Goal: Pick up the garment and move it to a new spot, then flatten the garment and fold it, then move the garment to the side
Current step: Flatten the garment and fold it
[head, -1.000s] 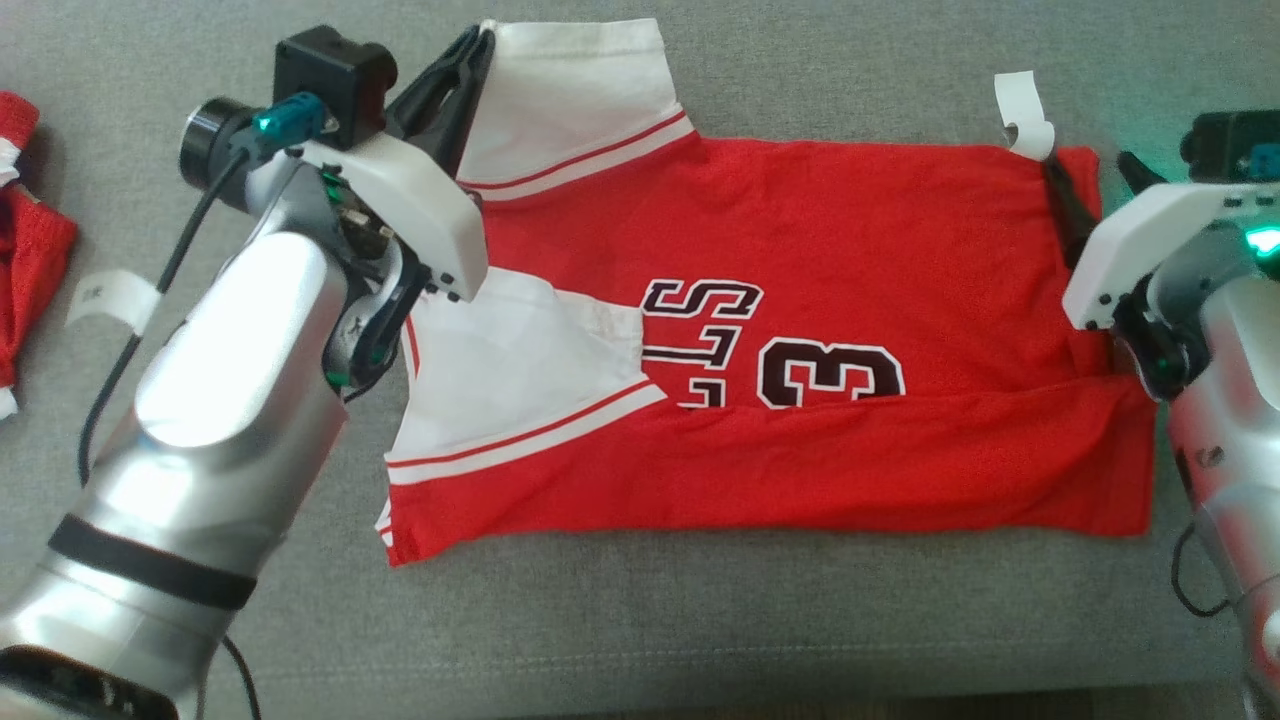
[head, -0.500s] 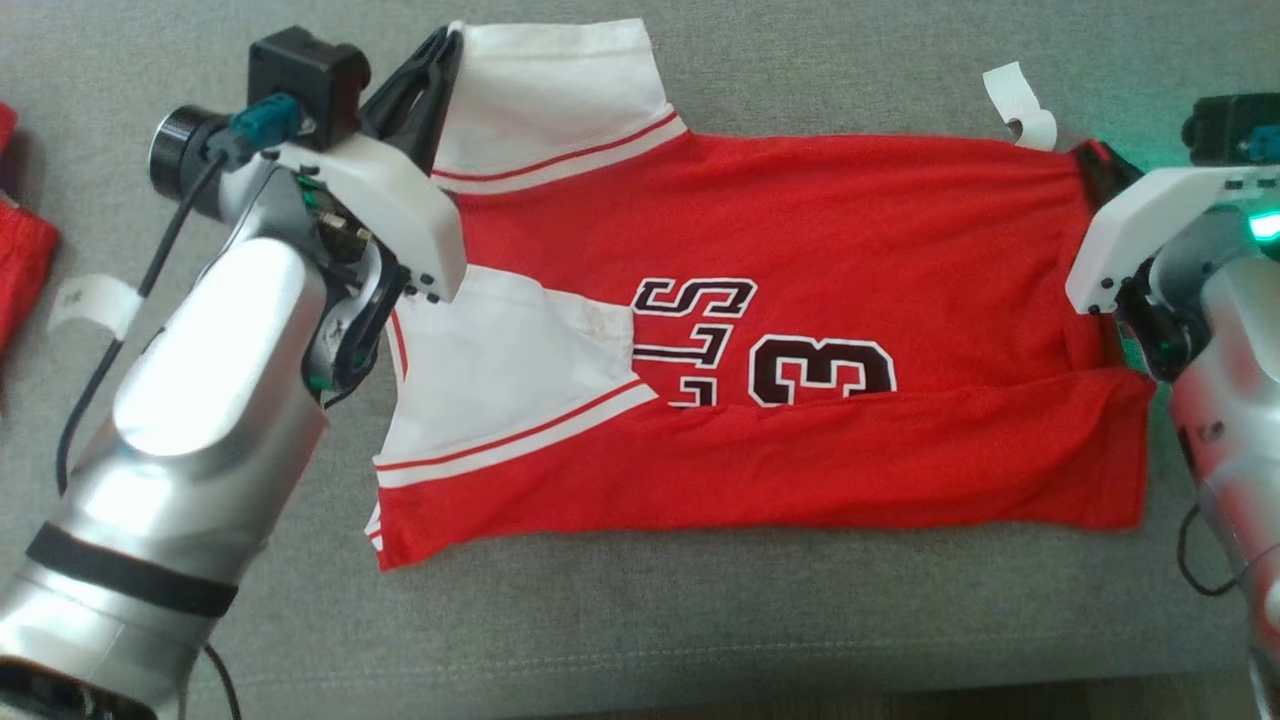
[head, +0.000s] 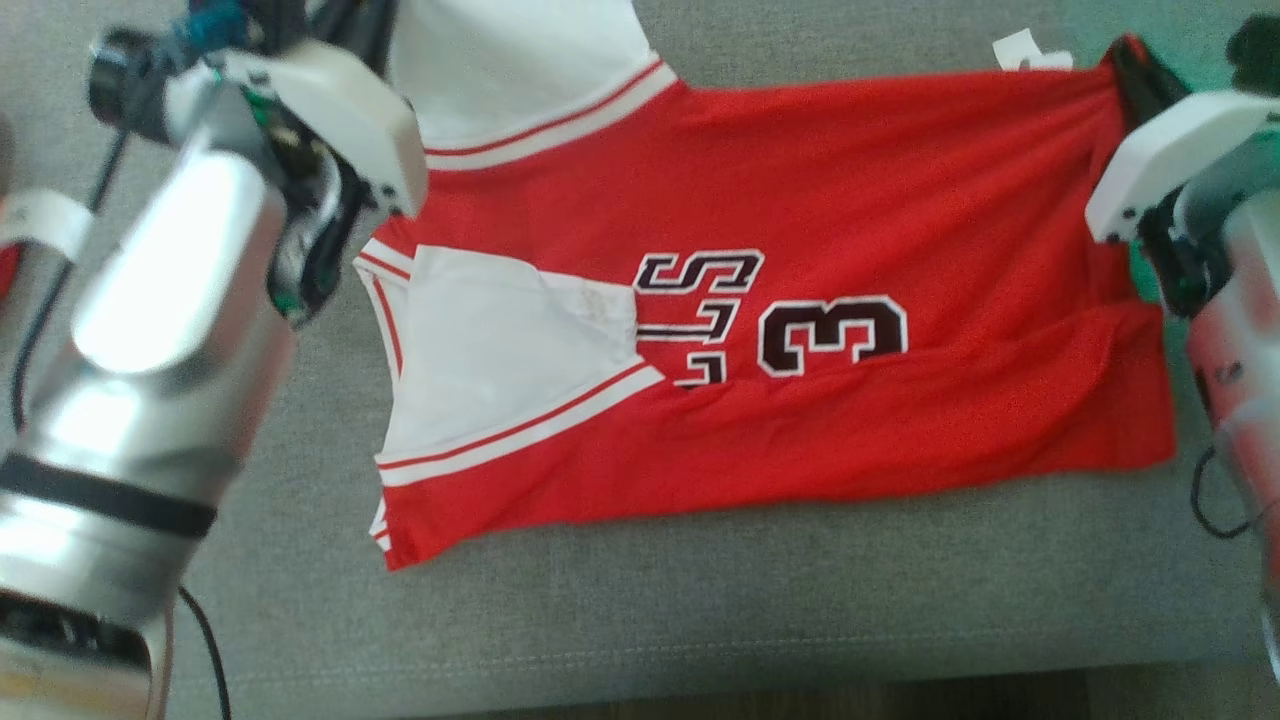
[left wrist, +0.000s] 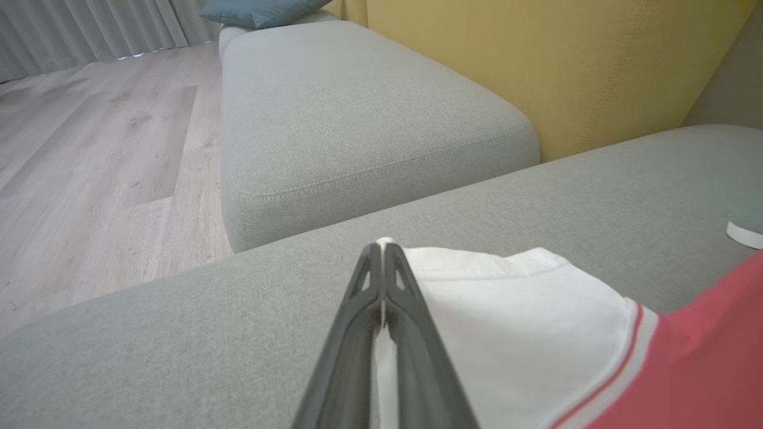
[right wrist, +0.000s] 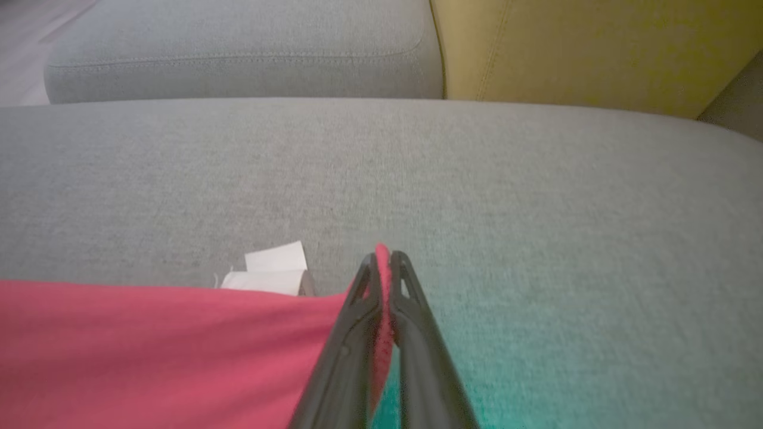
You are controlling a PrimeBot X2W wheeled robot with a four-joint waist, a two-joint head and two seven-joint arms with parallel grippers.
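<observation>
A grey sofa seat (head: 700,620) meets a yellow backrest (left wrist: 566,59). A curled white label sticks out from the jersey's edge. Beyond stands a grey ottoman (left wrist: 357,119) with a teal pillow (left wrist: 256,9) at its far end, beside pale wooden floor (left wrist: 89,149).

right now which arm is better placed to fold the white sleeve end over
Left. The left pincer is shut on the white sleeve edge, ready to lift; the right pincer is shut on the jersey at its opposite red corner.

Dark white-edged "3" (head: 832,335) and sideways "S" (head: 700,272) beside partly hidden letters on the red garment (head: 850,180).
</observation>
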